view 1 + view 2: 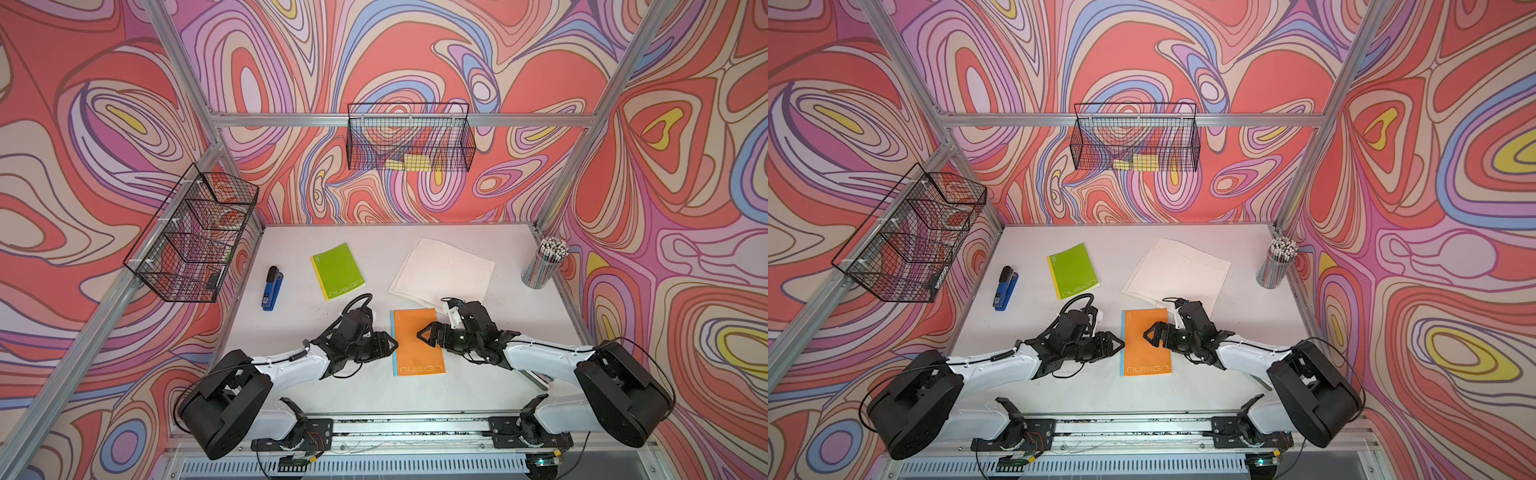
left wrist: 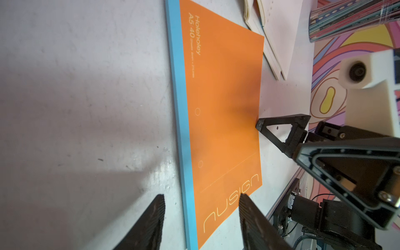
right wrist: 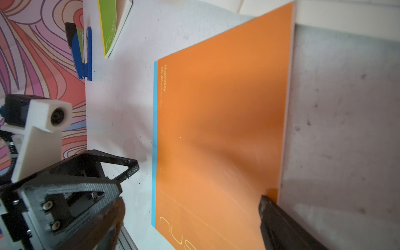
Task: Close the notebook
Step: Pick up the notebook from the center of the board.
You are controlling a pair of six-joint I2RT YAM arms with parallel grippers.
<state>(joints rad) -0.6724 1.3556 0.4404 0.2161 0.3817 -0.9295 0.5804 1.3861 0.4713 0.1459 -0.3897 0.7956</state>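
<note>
As seen in both top views, the orange notebook (image 1: 417, 343) lies closed and flat at the table's (image 1: 374, 399) front centre. The left gripper (image 1: 390, 344) is held low at its blue spine, jaws apart, clamped on nothing. The right gripper (image 1: 424, 334) is reached over the opposite edge, jaws apart, one fingertip (image 2: 260, 125) touching that edge. Behind are white pages (image 1: 444, 270), a green notebook (image 1: 337, 271), a stapler (image 1: 272, 288) and a pencil cup (image 1: 544, 266).
</note>
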